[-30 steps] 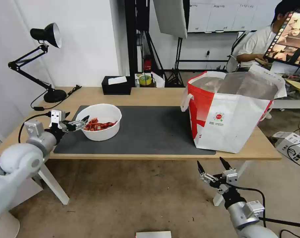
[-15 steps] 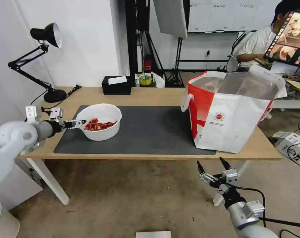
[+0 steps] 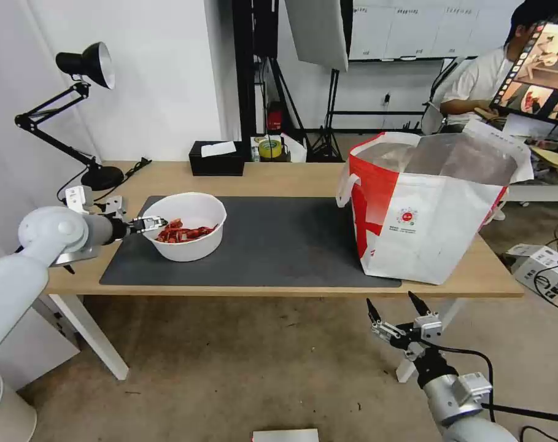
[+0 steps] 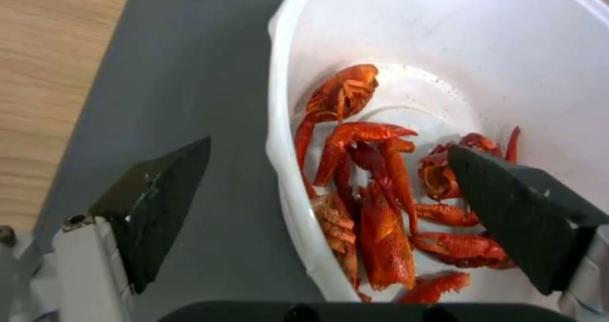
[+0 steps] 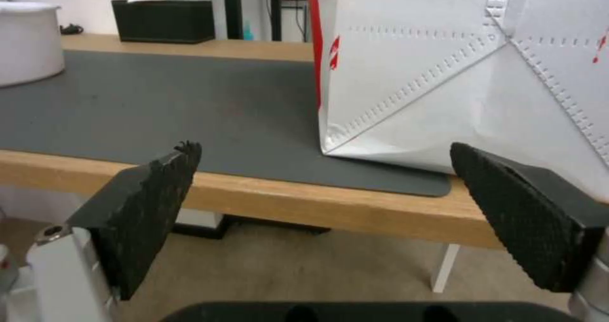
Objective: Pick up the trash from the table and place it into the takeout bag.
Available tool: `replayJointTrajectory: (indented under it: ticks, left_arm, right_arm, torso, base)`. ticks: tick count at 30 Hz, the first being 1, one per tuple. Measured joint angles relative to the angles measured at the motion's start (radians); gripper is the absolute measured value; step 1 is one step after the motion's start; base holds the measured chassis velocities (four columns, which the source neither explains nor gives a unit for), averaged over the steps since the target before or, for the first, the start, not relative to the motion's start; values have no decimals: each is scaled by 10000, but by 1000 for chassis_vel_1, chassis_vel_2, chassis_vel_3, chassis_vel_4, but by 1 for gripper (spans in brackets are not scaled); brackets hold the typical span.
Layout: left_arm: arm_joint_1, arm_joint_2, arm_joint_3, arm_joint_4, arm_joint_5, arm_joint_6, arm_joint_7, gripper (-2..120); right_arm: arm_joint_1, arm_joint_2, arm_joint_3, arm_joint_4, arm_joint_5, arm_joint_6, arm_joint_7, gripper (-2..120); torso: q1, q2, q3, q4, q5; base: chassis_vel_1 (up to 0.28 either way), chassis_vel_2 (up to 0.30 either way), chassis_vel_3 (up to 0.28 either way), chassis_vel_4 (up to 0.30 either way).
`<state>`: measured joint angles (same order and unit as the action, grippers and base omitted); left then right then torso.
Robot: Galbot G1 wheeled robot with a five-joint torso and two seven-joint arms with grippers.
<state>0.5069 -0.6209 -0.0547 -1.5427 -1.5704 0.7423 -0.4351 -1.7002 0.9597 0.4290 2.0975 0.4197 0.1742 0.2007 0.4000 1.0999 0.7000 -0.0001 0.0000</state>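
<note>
Far L of table (image 3: 279,175): desk lamp (image 3: 85,64), not task-relevant. L gripper (image 3: 148,223) sits at the near-left rim of the white bowl (image 3: 193,245), w/ red crayfish shells (image 4: 374,203) inside; bowl stands on the L part of the grey mat (image 3: 279,245). Wrist view shows the jaws wide apart and straddling the bowl wall, one finger (image 4: 159,203) outside over the mat, the other inside above the shells; nothing gripped, no contact w/ rim that I can make out. Step in hand looks like a rim pinch on the bowl. To do it well: drop a bit so the pads get a deep bite on the wall, not just the lip; close square to the rim; keep the inner finger off the shells so none get dragged out; lift level, since scraps are loose and the bowl prob. light and slippery. Black tissue box (image 3: 216,158) at back edge, leave it. Takeout bag (image 3: 426,209) stands open at the R end of the table, well apart from the bowl, so a long carry across. R gripper (image 3: 394,314) parked just off the near table edge near the bag, fingers spread, empty.
</note>
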Motion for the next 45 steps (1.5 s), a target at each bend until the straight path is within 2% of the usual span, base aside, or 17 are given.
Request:
replayJointTrajectory:
  ticks: [8,11,12,14,16,18,22,25,26,29,30,33,35,45]
  left_arm:
    - [-114,-80,152,62,-13,-33,-261,97]
    - [-148,-110,200,53,-389,-44,-935,85]
    - [-148,-110,200,53,-389,-44,-935,85]
    - [-160,-109,226,32,-631,-49,-1160,75]
    - [-160,-103,240,24,-661,-50,-1181,72]
    - [-158,-63,285,-20,-723,-53,-1202,60]
    - [-148,-36,305,-58,-771,-55,-1204,51]
    - [-140,5,346,-119,-809,-59,-1190,33]
    - [-140,5,346,-119,-809,-59,-1190,33]
    - [-110,14,362,-167,-819,-64,-1179,21]
    - [-110,14,362,-167,-819,-64,-1179,21]
    - [-64,-14,356,-183,-848,-66,-1154,5]
    - [-44,-39,335,-194,-893,-66,-1149,1]
    - [47,-140,56,-505,-1038,-71,-1142,0]
  right_arm:
    - [0,0,1,0,0,0,-1,100]
    - [0,0,1,-1,0,0,0,100]
    - [0,0,1,-1,0,0,0,100]
    - [0,0,0,0,0,0,0,100]
    - [0,0,0,0,0,0,0,100]
    - [0,0,0,0,0,0,0,100]
    - [0,0,0,0,0,0,0,100]
    - [0,0,0,0,0,0,0,100]
    - [0,0,0,0,0,0,0,100]
    - [0,0,0,0,0,0,-1,100]
    - [0,0,0,0,0,0,-1,100]
    - [1,0,0,0,0,0,0,100]
    - [0,0,0,0,0,0,0,100]
    - [0,0,0,-1,0,0,0,100]
  torso:
    - [0,1,-1,1,0]
    - [-1,1,0,1,0]
    - [-1,1,0,1,0]
    - [-1,1,-1,1,0]
    - [-1,1,-1,1,0]
    - [-1,1,-1,1,1]
    - [-2,1,-1,1,-1]
    - [-1,1,-1,1,0]
    - [-1,1,-1,1,0]
    - [-1,1,-1,1,0]
    - [-1,1,-1,1,0]
    - [-1,0,-1,2,0]
    - [-1,1,-1,2,-1]
    - [-2,1,0,2,-1]
  base:
    - [0,0,0,0]
    - [0,0,0,0]
    - [0,0,0,0]
    - [0,0,0,0]
    - [0,0,0,0]
    - [0,0,0,0]
    - [0,0,0,0]
    - [0,0,0,0]
    - [0,0,0,0]
    - [0,0,0,0]
    - [0,0,0,0]
    - [0,0,0,0]
    - [0,0,0,0]
    - [0,0,0,0]
